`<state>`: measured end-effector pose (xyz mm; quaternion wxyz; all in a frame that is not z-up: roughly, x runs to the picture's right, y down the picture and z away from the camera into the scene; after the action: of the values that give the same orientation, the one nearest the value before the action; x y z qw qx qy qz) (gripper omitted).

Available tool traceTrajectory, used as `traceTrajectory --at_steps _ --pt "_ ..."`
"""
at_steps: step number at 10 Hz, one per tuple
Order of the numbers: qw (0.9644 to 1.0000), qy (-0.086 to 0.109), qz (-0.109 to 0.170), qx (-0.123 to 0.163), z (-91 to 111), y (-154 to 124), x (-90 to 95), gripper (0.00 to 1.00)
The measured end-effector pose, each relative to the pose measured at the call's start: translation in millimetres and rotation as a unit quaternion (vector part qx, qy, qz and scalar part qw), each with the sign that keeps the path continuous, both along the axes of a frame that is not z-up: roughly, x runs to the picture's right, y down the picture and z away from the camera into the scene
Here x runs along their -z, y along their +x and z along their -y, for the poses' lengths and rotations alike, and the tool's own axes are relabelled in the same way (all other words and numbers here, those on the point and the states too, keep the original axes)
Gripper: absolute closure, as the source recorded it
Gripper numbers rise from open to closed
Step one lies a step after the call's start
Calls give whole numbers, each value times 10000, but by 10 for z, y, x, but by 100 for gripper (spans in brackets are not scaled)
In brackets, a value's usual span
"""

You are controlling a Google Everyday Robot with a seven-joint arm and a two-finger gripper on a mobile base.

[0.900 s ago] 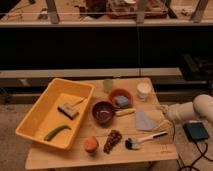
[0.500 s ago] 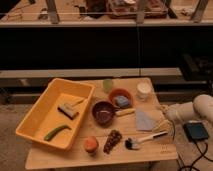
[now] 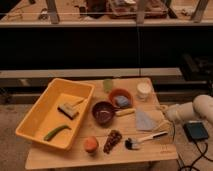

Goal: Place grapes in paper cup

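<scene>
No shift: gripper (image 3: 163, 119) at right edge of wooden table (image 3: 65, 158)

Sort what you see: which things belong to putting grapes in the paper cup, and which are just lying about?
Job: grapes, front centre; paper cup, back right; gripper, at right edge of table.
Lying about: orange, green cup, orange bowl, brown bowl, yellow tub, brush, cloth.

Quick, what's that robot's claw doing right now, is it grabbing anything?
Gripper: at the right edge of the table, apart from the grapes, which lie on the table; open, holding nothing.
</scene>
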<state>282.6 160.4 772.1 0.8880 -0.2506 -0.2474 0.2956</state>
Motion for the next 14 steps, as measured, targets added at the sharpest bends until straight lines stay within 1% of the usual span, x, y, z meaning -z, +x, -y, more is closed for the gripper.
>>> traceTrajectory --at_steps 9,11,12,13,14 --pt "10000 0 0 0 0 0 0 20" --pt "10000 -15 -2 38 -8 -1 6 20" --pt "9998 -57 70 173 -45 -31 19 20" --pt "9990 -110 195 382 -100 -138 39 20" --pt "9974 -195 326 611 -188 -284 66 20"
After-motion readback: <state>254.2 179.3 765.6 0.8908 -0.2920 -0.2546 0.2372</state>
